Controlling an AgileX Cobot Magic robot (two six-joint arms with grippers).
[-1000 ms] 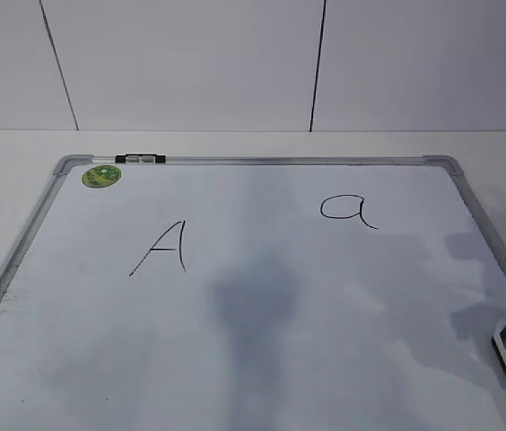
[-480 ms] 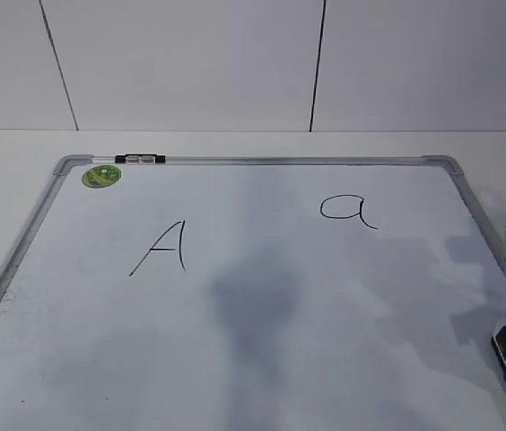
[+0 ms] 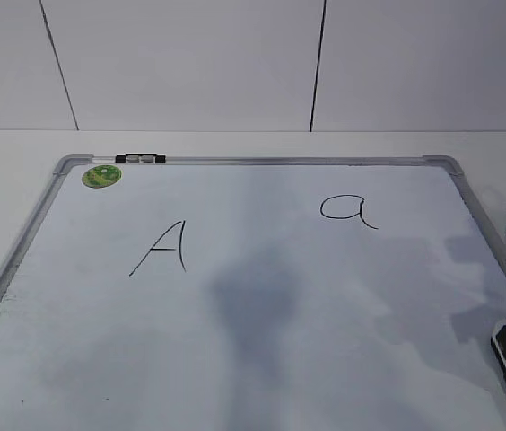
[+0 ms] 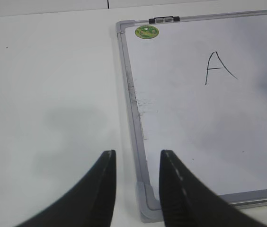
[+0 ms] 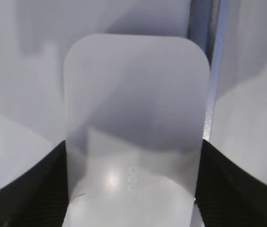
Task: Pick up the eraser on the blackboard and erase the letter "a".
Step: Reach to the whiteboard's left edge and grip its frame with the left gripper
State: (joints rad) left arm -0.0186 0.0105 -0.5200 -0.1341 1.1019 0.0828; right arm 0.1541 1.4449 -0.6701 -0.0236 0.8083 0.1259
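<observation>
Right wrist view: eraser (image 5: pixel 136 123) sits between right tool (image 5: pixel 133 189) fingers.

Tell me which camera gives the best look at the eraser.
The right wrist view: the eraser fills the frame between the right gripper's fingers. The exterior view catches only part of it at the right edge. The left wrist view doesn't show it.

1. Your right gripper (image 5: pixel 133 189) has its two black fingers (image 5: pixel 24 189) pressed on both sides of the eraser (image 5: pixel 136 109).
2. Your left gripper (image 4: pixel 136 163) hangs above the blackboard (image 4: pixel 140 189) corner, fingers apart.
</observation>
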